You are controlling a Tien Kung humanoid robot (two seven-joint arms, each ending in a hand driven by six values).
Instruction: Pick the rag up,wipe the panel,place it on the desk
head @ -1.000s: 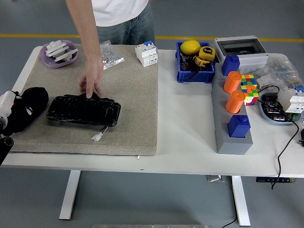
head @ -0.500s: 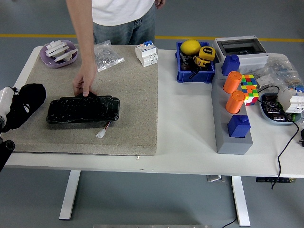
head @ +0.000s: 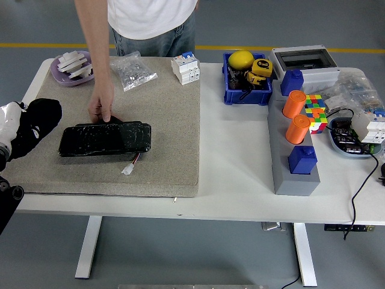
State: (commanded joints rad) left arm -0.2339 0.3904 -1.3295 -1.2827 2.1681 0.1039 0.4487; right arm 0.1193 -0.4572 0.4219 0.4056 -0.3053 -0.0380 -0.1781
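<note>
Near edge: bench [head: 234, 198] front is bare white, with a tan mat [head: 168, 120] covering its left half.

Left robot hand [head: 11, 135] comes in at the left edge, over the mat's left border, fingers clamped on the black rag [head: 37, 123]. Rag is bunched up in the grip, just left of the panel [head: 105, 138], not touching it as far as I can tell. Right robot hand not in view.

Panel: black, glossy, lying flat on the mat, long side left-right. White connector [head: 127, 169] on short wires sits just in front of its right end.

Person stands at the far side; their hand [head: 101, 108] is down on the panel's far edge, near the middle, fingertips touching it.

Right half of bench: grey block [head: 292, 159] running near-far, carrying two blue blocks [head: 302, 159] and two orange cylinders [head: 298, 129]. Colour cube [head: 316, 111] just right of it. Grey tray [head: 352, 141] of electronics at the right edge, black cable hanging over the bench edge.

Far row, left to right: purple dish [head: 75, 67] with white parts, clear bag [head: 131, 71] of small hardware, white breaker [head: 185, 67] at the mat's far right corner, blue bin [head: 246, 78] with a yellow ball and tape measure, grey box [head: 304, 60] with open top.
</note>
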